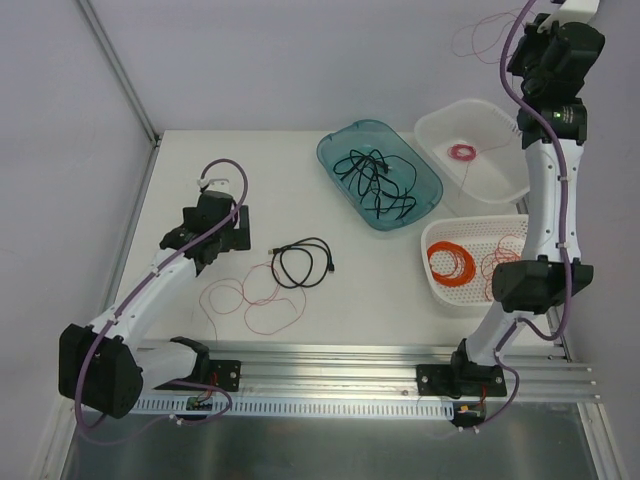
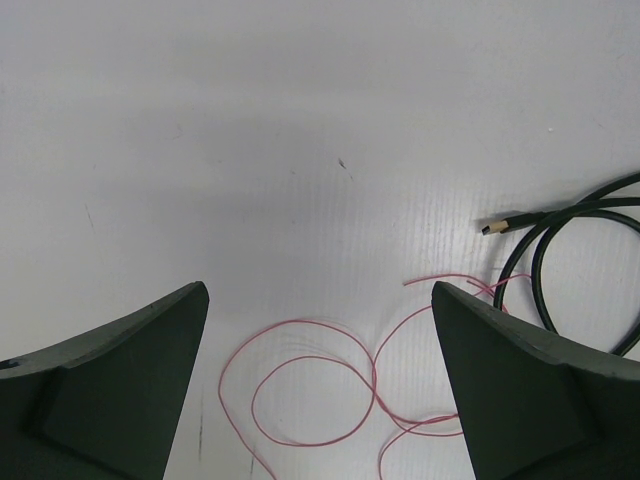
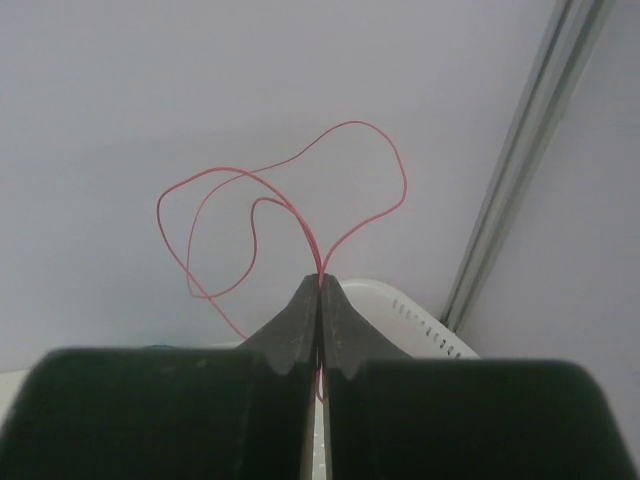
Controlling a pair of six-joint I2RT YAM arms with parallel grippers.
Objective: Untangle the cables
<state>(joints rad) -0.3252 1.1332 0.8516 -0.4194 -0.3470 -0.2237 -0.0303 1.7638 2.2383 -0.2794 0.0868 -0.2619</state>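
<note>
Big white table is taking up most of the top view. Along its far right side three containers are sitting:
- a teal oval plastic tray holding a bunch of black cords
- a white plastic tub with a small pink ring-shaped coil
- a white perforated basket with a neat bright-orange coil

The left gripper is hovering low over the table with its jaws spread wide, gripping nothing. The right gripper is hanging high over the far right corner, jaws clenched on a single hair-thin red wire that's looping up in the air above the fingertips.

On the table, a thin black cord with a gold-tipped plug is lying coiled just off to the right of the left gripper's fingers. The loose red wire loops are lying flat between and just ahead of those open fingers. One strand is running in under the right-hand finger's edge, and I can't tell if it's touching.
</note>
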